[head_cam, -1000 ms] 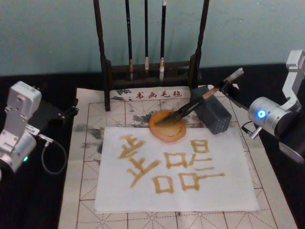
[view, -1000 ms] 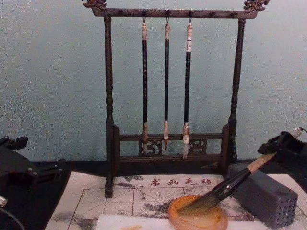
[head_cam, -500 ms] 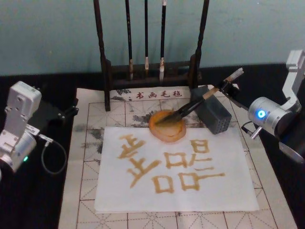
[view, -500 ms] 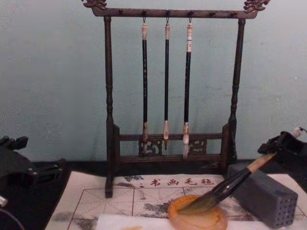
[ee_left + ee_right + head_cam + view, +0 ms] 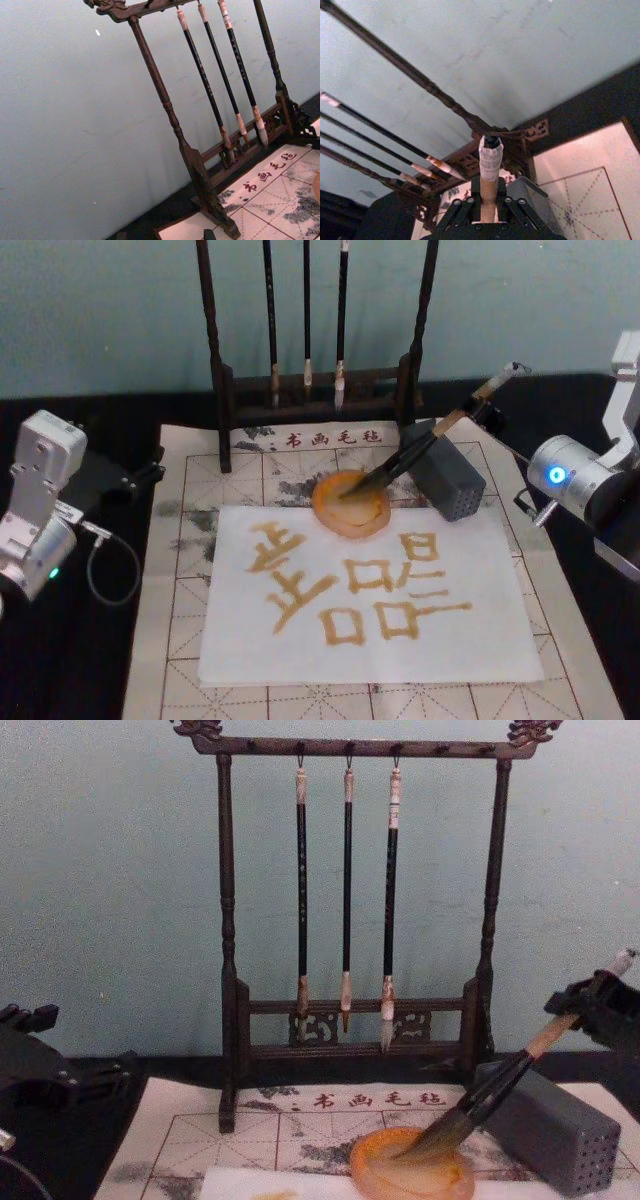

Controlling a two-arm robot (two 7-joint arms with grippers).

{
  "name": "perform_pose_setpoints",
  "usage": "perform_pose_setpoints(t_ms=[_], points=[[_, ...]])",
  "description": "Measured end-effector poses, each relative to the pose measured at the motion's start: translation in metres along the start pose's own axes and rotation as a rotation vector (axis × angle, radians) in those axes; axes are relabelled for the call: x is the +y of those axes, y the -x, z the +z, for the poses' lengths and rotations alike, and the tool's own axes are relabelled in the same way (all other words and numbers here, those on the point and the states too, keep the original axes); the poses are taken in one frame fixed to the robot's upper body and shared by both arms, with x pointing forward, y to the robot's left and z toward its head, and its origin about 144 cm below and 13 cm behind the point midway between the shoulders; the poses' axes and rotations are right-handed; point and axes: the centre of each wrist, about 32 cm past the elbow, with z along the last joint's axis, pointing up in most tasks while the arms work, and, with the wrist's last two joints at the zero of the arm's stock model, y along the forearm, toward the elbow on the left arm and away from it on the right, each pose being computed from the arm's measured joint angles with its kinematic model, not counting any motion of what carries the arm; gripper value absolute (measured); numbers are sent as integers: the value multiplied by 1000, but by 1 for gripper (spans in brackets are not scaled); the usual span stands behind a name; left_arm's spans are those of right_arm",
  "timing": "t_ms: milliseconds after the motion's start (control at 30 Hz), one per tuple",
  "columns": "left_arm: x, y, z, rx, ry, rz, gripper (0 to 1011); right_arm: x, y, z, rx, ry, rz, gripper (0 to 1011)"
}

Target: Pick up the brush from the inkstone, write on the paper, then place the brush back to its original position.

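Observation:
The brush [image 5: 420, 452] slants from the upper right down into the inkstone [image 5: 350, 506], an orange dish, and its tuft touches the dish. My right gripper [image 5: 487, 405] is shut on the upper tan shaft, just below the pale end cap [image 5: 490, 155]. From the side, the brush [image 5: 500, 1085] leans steeply over the inkstone [image 5: 410, 1175], with the right gripper [image 5: 590, 1005] at the view's right edge. In front of the dish lies the white paper [image 5: 470, 650], which carries large orange-brown characters. My left gripper [image 5: 115, 478] is parked at the far left, off the mat.
A dark wooden rack [image 5: 320, 390] with three thin hanging brushes [image 5: 346, 900] stands behind the dish. A grey block with small holes [image 5: 445, 475] sits right of the dish, under the brush shaft. The beige grid mat [image 5: 180, 640] lies under everything.
My right gripper has risen and drawn back to the right, lifting the brush's upper end. The brush now stands steeper, its tuft still in the dish. The left arm is unmoved.

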Motion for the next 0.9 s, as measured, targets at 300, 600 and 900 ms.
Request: perform_pose_setpoints(t_ms=[300,600,900], points=[[0,0,0,0,0,0,1001,-11,6,-3,-137,-60,55,198],[0,0,0,0,0,0,1001,-17,7,-6,-237,-83,76,198],[0,0,0,0,0,0,1001,-20,7,-8,-299,-100,74,198]])
